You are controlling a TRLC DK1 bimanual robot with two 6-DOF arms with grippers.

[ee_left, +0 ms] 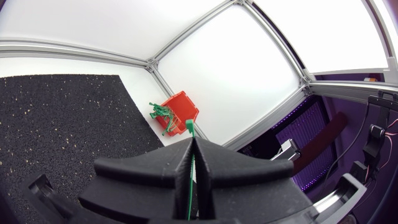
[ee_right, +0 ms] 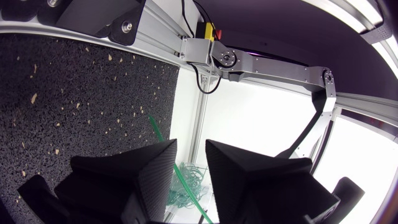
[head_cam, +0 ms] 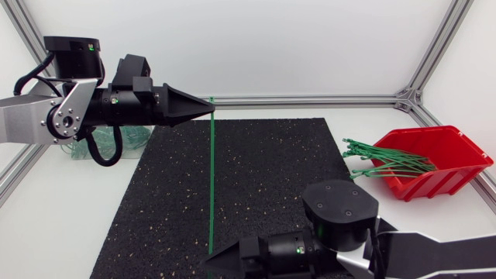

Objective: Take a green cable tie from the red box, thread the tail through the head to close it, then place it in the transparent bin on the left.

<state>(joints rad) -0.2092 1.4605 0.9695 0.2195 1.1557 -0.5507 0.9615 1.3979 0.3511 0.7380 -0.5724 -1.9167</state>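
My left gripper (ee_left: 193, 144) is closed on one end of the green cable tie (head_cam: 211, 178). The tie's other end lies between the parted fingers of my right gripper (ee_right: 191, 144). Ahead of the left gripper stands the red box (ee_left: 181, 104).

a black mat (head_cam: 263, 178) flecked with pale specks lies flat on the white table (head_cam: 62, 225).
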